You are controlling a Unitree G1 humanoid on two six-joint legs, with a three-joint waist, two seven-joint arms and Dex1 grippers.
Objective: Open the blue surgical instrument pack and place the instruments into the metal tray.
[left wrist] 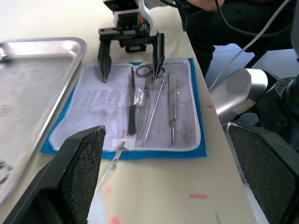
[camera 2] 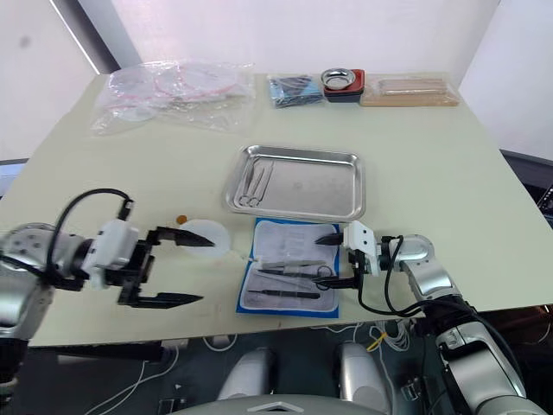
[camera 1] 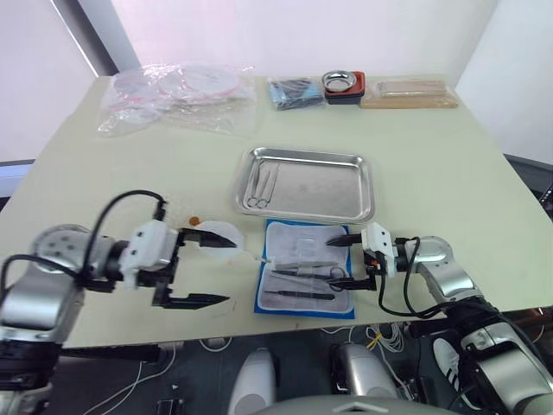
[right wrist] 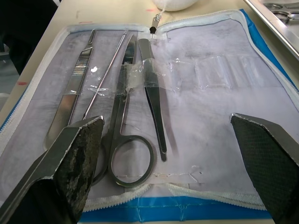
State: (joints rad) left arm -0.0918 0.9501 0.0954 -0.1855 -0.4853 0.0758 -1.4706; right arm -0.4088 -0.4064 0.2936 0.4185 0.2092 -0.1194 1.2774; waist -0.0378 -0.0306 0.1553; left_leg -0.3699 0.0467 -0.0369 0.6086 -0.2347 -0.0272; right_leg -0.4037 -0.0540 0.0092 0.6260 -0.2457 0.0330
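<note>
Scissors (right wrist: 122, 140) in pack (right wrist: 219, 102), tray (camera 1: 346, 186) beyond

Open pack, tools, and shiny tray

The blue surgical instrument pack (camera 1: 307, 280) lies open and flat near the front edge of the tabletop, its whitish inside face up with a blue border all around. Slim silver instruments (right wrist: 128, 116) lie in a row on it, tucked under clear plastic: scissors with ring handles, tweezers and thin straight tools. The metal tray (camera 1: 346, 194) sits just behind the pack, shallow with rounded corners, with two more ring-handled tools (camera 1: 259, 187) near one end.
</note>
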